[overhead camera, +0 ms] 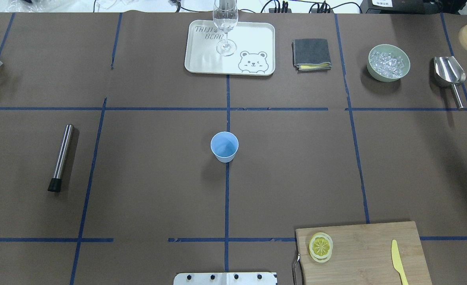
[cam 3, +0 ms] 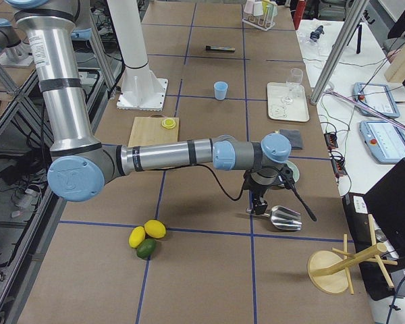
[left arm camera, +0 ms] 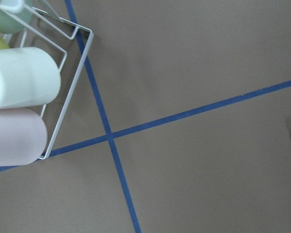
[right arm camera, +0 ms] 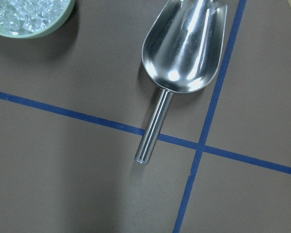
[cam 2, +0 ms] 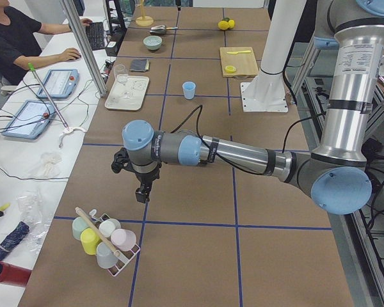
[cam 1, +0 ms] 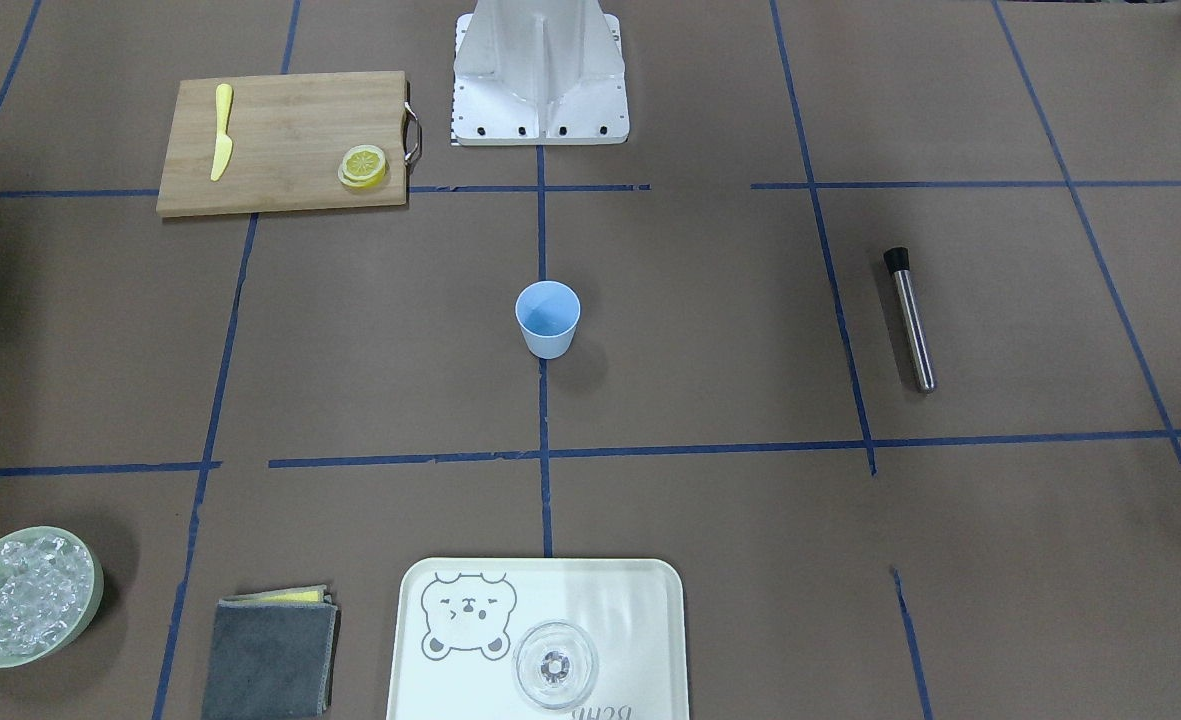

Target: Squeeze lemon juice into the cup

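The lemon slice (cam 1: pixel 363 165) lies on a wooden cutting board (cam 1: pixel 280 150), at its corner near the metal handle; it also shows in the overhead view (overhead camera: pixel 320 246). The light-blue cup (cam 1: pixel 548 318) stands upright and empty at the table's middle, also in the overhead view (overhead camera: pixel 224 146). My left gripper (cam 2: pixel 143 192) hangs far off at the table's left end, above a rack of cups (cam 2: pixel 105 242). My right gripper (cam 3: pixel 258 206) hangs at the right end over a metal scoop (cam 3: pixel 280 216). I cannot tell whether either is open or shut.
A yellow plastic knife (overhead camera: pixel 397 261) lies on the board. A steel muddler (overhead camera: pixel 61 157) lies left of the cup. At the far side are a tray (overhead camera: pixel 257 35) with a clear glass (overhead camera: pixel 225 23), a grey cloth (overhead camera: pixel 311 54) and a green bowl (overhead camera: pixel 407 65) of ice.
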